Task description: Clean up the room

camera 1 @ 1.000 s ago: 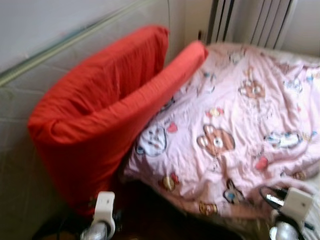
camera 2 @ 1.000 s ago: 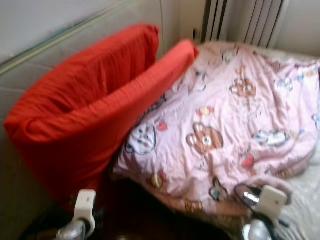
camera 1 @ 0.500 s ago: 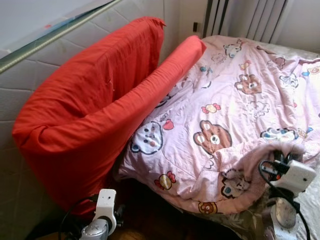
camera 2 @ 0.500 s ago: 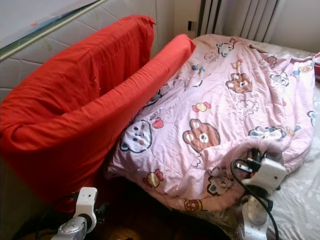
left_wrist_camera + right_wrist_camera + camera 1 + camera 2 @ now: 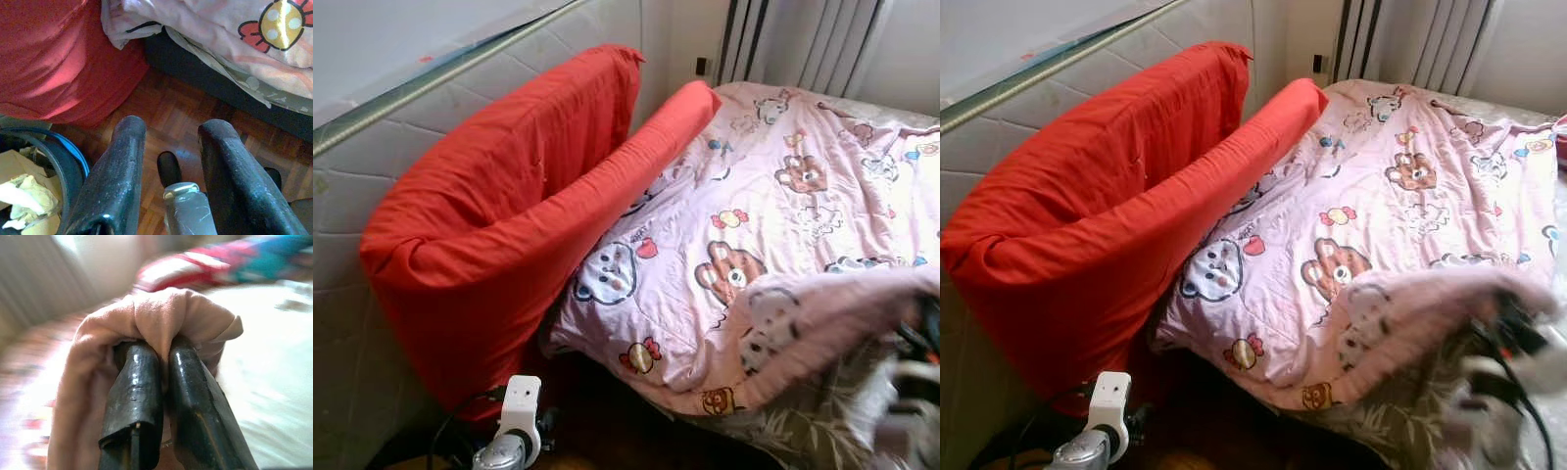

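Note:
A pink blanket (image 5: 773, 196) printed with cartoon bears covers the bed. Its near right corner is lifted and folded back, showing the plain underside (image 5: 1400, 323). My right gripper (image 5: 164, 352) is shut on that bunched pink edge, at the lower right of the bed, and is blurred in the right eye view (image 5: 1503, 343). A big red cushion (image 5: 499, 215) leans folded against the padded wall, to the left of the blanket. My left gripper (image 5: 171, 132) hangs open over the wooden floor beside the bed, holding nothing.
A grey leaf-patterned sheet (image 5: 803, 431) shows under the lifted corner. A blue-rimmed bin (image 5: 63, 166) with crumpled paper stands on the parquet floor (image 5: 181, 112) near the left gripper. Pale curtains (image 5: 803, 39) hang behind the bed. A colourful red and teal thing (image 5: 220, 259) lies further along the bed.
The right gripper has pulled the blanket's near corner up and to the right, folding it back further. The left arm stays low. The camera has shifted slightly.

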You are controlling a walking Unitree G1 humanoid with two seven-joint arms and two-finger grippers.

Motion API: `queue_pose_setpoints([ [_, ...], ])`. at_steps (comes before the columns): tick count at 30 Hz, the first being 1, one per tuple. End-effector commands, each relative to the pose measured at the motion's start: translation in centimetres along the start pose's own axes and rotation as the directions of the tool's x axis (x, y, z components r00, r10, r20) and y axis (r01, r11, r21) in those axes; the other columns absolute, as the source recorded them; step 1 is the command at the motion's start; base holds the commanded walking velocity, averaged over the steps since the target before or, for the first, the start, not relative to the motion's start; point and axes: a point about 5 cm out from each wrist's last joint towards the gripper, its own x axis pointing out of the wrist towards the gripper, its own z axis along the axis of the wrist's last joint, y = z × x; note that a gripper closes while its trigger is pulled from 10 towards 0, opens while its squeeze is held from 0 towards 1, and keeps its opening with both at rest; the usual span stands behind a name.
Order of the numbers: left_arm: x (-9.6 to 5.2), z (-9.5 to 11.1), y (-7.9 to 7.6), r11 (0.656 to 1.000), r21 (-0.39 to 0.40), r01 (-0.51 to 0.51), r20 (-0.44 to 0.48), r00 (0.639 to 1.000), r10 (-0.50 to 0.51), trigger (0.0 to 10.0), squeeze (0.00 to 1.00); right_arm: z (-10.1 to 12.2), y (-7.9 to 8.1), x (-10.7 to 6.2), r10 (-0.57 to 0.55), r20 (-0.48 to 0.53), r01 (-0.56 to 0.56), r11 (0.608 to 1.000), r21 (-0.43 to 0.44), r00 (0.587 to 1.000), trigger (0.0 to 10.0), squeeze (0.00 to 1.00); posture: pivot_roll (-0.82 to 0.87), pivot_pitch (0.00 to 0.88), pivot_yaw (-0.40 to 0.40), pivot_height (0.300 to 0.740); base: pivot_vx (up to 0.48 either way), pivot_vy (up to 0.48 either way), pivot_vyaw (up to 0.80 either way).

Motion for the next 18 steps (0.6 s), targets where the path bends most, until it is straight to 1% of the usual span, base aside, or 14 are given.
queue_pose_setpoints([
  [1, -0.1, -0.3, 0.1, 1.0, 0.021, 0.006, -0.015, 1.0, -0.006, 10.0, 0.0, -0.2, -1.3, -0.2, -0.068, -0.011, 0.067, 0.997, -0.042, 0.998, 10.0, 0.0, -0.1, 0.084, 0.051, 0.74, 0.0, 0.0, 0.0],
  [2, -0.1, -0.3, 0.1, 1.0, 0.022, 0.006, -0.015, 1.0, -0.006, 10.0, 0.0, -0.3, -2.3, -0.4, -0.109, -0.028, 0.107, 0.991, -0.083, 0.994, 10.0, 0.0, -0.1, 0.085, 0.051, 0.74, 0.0, 0.0, 0.0],
  [3, -0.1, -0.3, 0.1, 1.0, 0.022, 0.006, -0.016, 1.0, -0.006, 10.0, 0.0, -0.3, -2.7, -0.6, -0.119, -0.033, 0.115, 0.986, -0.118, 0.992, 10.0, 0.0, -0.11, 0.085, 0.051, 0.74, 0.0, 0.0, 0.0],
  [4, -0.1, -0.3, 0.1, 1.0, 0.022, 0.006, -0.016, 1.0, -0.006, 10.0, 0.0, -0.3, -2.7, -0.6, -0.119, -0.033, 0.115, 0.986, -0.118, 0.992, 10.0, 0.0, -0.11, 0.085, 0.051, 0.74, 0.0, 0.0, 0.0],
  [5, -0.1, -0.3, 0.1, 1.0, 0.023, 0.007, -0.016, 1.0, -0.006, 10.0, 0.0, -0.9, -2.6, -1.3, -0.061, -0.07, 0.04, 0.963, -0.266, 0.996, 10.0, 0.0, -0.11, 0.084, 0.051, 0.74, 0.0, 0.0, 0.0],
  [6, -0.1, -0.3, 0.1, 1.0, 0.023, 0.007, -0.016, 1.0, -0.007, 10.0, 0.0, -2.2, -2.5, -2.0, -0.036, -0.145, -0.019, 0.932, -0.361, 0.989, 10.0, 0.0, -0.11, 0.083, 0.047, 0.74, 0.0, 0.0, 0.0],
  [7, -0.1, -0.3, 0.1, 1.0, 0.023, 0.007, -0.016, 1.0, -0.007, 10.0, 0.0, -2.2, -2.5, -2.0, -0.036, -0.145, -0.019, 0.932, -0.361, 0.989, 10.0, 0.0, -0.11, 0.083, 0.047, 0.74, 0.0, 0.0, 0.0],
  [8, -0.1, -0.3, 0.0, 1.0, 0.022, 0.007, -0.016, 1.0, -0.007, 10.0, 0.0, -3.9, -3.1, -3.0, -0.076, -0.237, -0.041, 0.891, -0.452, 0.969, 10.0, 0.0, -0.11, 0.082, 0.046, 0.74, 0.0, 0.0, 0.0],
  [9, -0.1, -0.3, 0.0, 1.0, 0.022, 0.007, -0.016, 1.0, -0.007, 10.0, 0.0, -4.3, -3.2, -3.2, -0.088, -0.255, -0.045, 0.88, -0.473, 0.963, 10.0, 0.0, -0.11, 0.082, 0.046, 0.74, 0.0, 0.0, 0.0],
  [11, 0.0, -0.2, 0.0, 1.0, 0.021, 0.007, -0.015, 1.0, -0.007, 10.0, 0.0, -6.1, -4.4, -4.3, -0.188, -0.343, -0.022, 0.851, -0.525, 0.92, 10.0, 0.0, -0.11, 0.081, 0.045, 0.74, 0.0, 0.0, 0.0],
  [13, 0.0, -0.2, -0.1, 1.0, 0.02, 0.008, -0.014, 1.0, -0.008, 10.0, 0.0, -9.2, -5.9, -7.0, -0.293, -0.513, -0.073, 0.812, -0.579, 0.807, 10.0, 0.0, -0.11, 0.079, 0.045, 0.74, 0.0, 0.0, 0.0],
  [15, 0.0, -0.2, -0.1, 1.0, 0.019, 0.008, -0.014, 1.0, -0.008, 10.0, 0.0, -11.0, -6.3, -9.2, -0.311, -0.614, -0.148, 0.801, -0.58, 0.725, 10.0, 0.0, -0.11, 0.078, 0.043, 0.74, 0.0, 0.0, 0.0],
  [16, 0.0, -0.2, -0.2, 1.0, 0.018, 0.008, -0.014, 1.0, -0.008, 10.0, 0.0, -11.5, -6.3, -9.8, -0.302, -0.637, -0.188, 0.79, -0.584, 0.709, 10.0, 0.0, -0.11, 0.078, 0.043, 0.74, 0.0, 0.0, 0.0],
  [18, 0.0, -0.1, -0.2, 1.0, 0.016, 0.007, -0.013, 1.0, -0.007, 10.0, 0.0, -11.9, -6.8, -10.9, -0.326, -0.651, -0.249, 0.736, -0.63, 0.685, 10.0, 0.0, -0.11, 0.078, 0.04, 0.74, 0.0, 0.0, 0.0],
])
